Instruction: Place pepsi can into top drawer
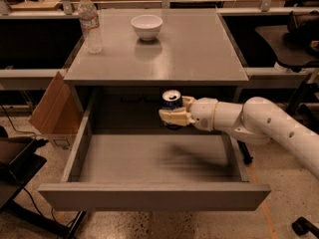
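Cream-coloured fingers of my gripper (173,115) are clamped on the pepsi can (172,99). One finger crosses its near side low down, and a bit of the other shows at the can's right shoulder. The can stands upright between the jaws, with its foot just peeking out under the front finger.

Directly beneath the jaws is the grey floor of the top drawer (154,197), which is pulled fully open. I am holding the can over the drawer's rear part, close to the dark gap under the tabletop. It looks clear of the floor, not resting on it.

By my reckoning the pick and the carry are done, and so is the opening of the drawer. What remains is to come down until the can's base meets the floor, part the jaws, and back my arm out to the right without tipping the can.

The can itself is small, with a dark blue-black body and a silver lid tilted slightly toward the camera, its dark mouth showing. I see no dents on the part that shows.

Above the jaws is the edge of the table (199,59). Further up and left on the table stand a white bowl (146,26) and a clear water bottle (90,26). A cardboard box (52,106) leans off to my left, outside the drawer wall.
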You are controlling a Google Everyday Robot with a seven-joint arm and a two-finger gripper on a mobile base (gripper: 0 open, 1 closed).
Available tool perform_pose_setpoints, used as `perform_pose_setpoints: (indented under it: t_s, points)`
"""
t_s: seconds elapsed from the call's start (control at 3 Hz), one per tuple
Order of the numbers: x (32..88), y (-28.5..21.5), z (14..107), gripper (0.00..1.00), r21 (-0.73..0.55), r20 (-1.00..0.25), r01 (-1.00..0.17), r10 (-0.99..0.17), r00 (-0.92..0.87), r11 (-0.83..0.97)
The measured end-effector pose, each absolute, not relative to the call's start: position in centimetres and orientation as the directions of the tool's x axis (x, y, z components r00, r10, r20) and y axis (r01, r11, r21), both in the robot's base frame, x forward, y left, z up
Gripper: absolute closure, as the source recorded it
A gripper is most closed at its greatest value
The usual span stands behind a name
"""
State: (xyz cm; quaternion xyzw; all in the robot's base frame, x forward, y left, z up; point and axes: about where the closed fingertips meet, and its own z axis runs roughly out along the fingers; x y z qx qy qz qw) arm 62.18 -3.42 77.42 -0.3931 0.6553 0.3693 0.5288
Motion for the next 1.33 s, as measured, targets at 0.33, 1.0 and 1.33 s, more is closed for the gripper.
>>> perform_pose_setpoints:
  t_s: [0.33, 1.0, 1.33]
  points:
    - [61.9, -3.3, 75.6, 1.00, 0.090, -0.983, -0.904, -0.111, -0.149, 0.418]
    - [61.4, -2.8, 72.2, 1.00, 0.093, -0.973, -0.907, -0.156, -0.171, 0.412]
    - [61.2, -1.8, 71.6, 1.00, 0.036, -0.959, -0.912, -0.241, -0.146, 0.408]
